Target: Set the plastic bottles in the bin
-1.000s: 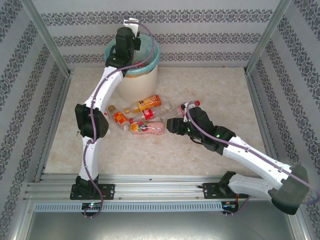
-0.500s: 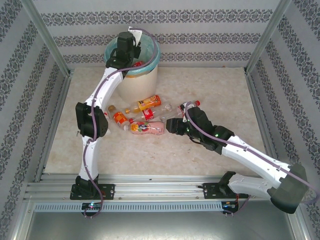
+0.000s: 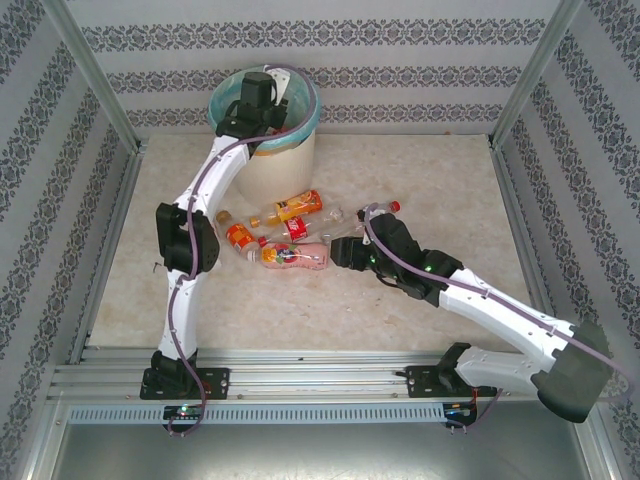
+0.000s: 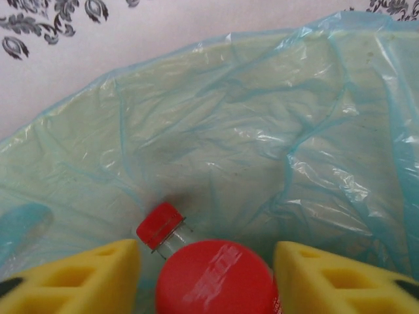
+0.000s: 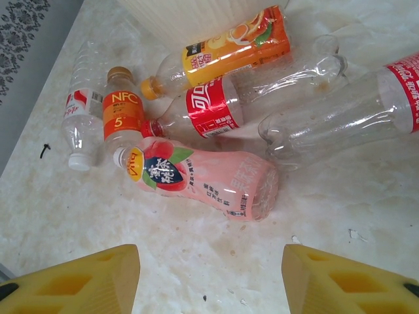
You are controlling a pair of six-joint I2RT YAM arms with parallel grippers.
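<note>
Change: left gripper point(image 4: 206, 255) has moved down into the bin point(image 3: 290, 165) since a second ago; bottle cluster point(image 3: 285, 235) on the table point(image 3: 430, 170) lies as before.
Left gripper: yellow fingers point(image 4: 78, 278) parted to a middling width; red bottle point(image 4: 213, 281) end-on between them, a gap on its left, contact on its right unclear.
Bin contents: red-capped bottle point(image 4: 160, 226) against the teal liner point(image 4: 262, 131).
Right gripper point(image 5: 211, 258): fingers wide apart, nothing between; over bare tabletop beside the pink bottle point(image 5: 209, 180).

Orange-label bottle point(image 5: 123, 111): "NFC", "5". Rest unreadable.
</note>
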